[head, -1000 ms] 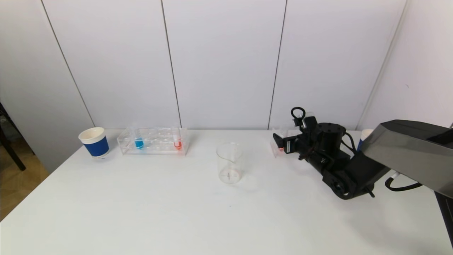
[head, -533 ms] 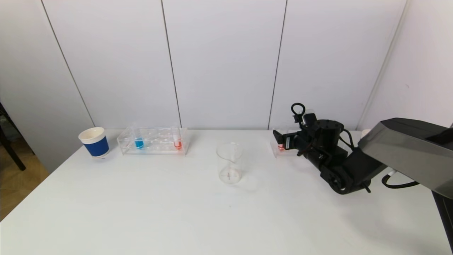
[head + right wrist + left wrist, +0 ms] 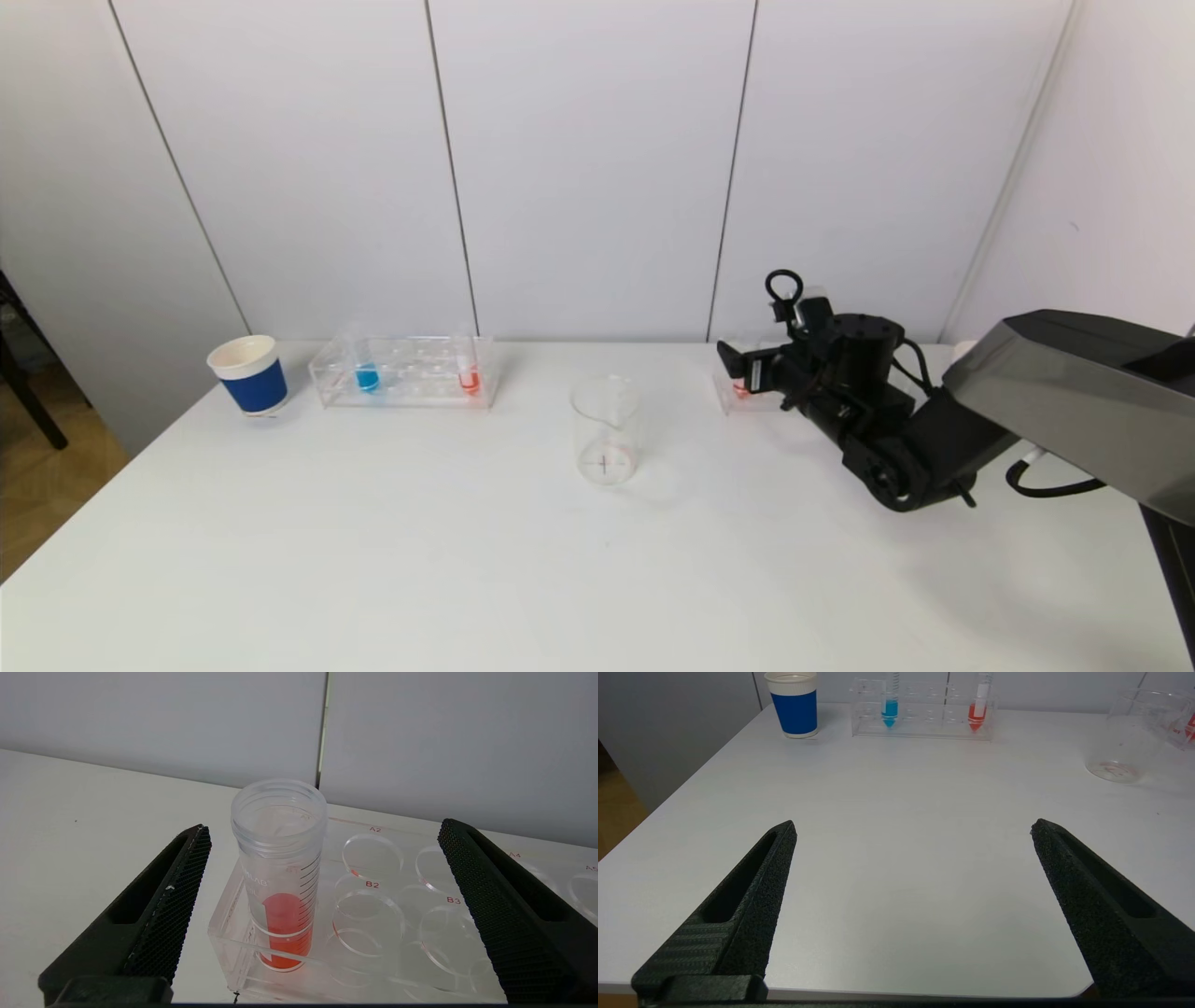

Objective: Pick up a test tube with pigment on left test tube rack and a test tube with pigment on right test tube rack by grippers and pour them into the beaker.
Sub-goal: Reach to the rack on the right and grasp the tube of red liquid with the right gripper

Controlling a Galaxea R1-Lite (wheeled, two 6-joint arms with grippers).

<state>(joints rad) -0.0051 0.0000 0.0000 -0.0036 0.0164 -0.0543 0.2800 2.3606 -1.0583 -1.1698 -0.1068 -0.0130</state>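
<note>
On the white bench (image 3: 392, 560), going from the left, a blue paper cup (image 3: 248, 374) stands beside the left test tube rack (image 3: 407, 371), which holds a blue-pigment tube (image 3: 366, 367) and a red-pigment tube (image 3: 469, 370), both upright, with the empty glass beaker (image 3: 605, 429) standing near the middle. The left tool (image 3: 913, 830) hangs low over the near bench with its jaws spread wide and nothing between them. At the right, the right tool (image 3: 322, 833) is wide open around the red-pigment test tube (image 3: 281, 872) standing upright in a corner hole of the right test tube rack (image 3: 373, 933), neither finger touching it
</note>
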